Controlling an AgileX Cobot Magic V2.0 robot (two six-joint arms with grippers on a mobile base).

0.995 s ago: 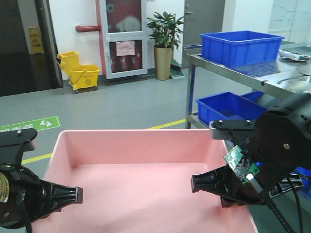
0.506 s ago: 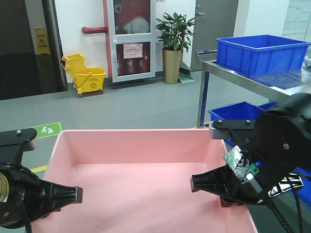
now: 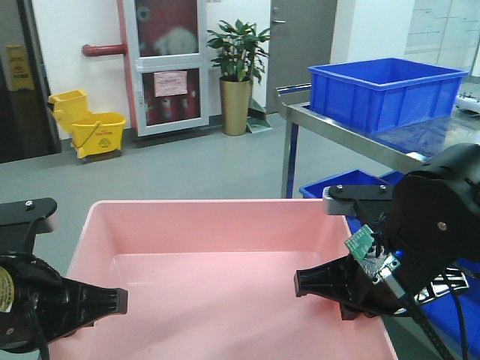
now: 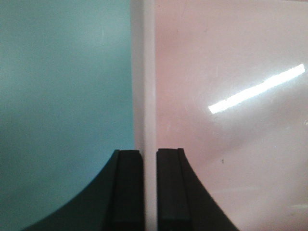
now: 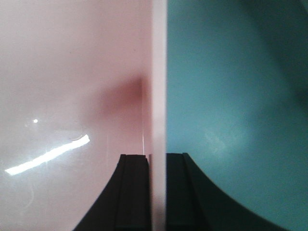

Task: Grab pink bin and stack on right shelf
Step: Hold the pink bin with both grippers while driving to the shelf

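Note:
The pink bin (image 3: 217, 270) fills the lower front view, held up between my two arms. My left gripper (image 3: 114, 301) is shut on the bin's left wall, one finger inside and one outside. In the left wrist view the left gripper (image 4: 149, 155) pinches the pale rim, with the bin's inside (image 4: 226, 72) to the right. My right gripper (image 3: 303, 283) is shut on the bin's right wall. In the right wrist view the right gripper (image 5: 158, 157) clamps the rim, with the bin's inside (image 5: 72, 72) to the left. The right shelf (image 3: 351, 133) stands ahead on the right, a steel rack.
A blue crate (image 3: 386, 90) sits on the rack's top and another blue crate (image 3: 337, 184) on its lower level. Farther back stand a yellow mop bucket (image 3: 94, 131), a potted plant (image 3: 236, 75) and a red-framed door. Grey-green floor lies between.
The background slid right and then back left while the bin and both grippers kept their place in view. Both grips are unchanged.

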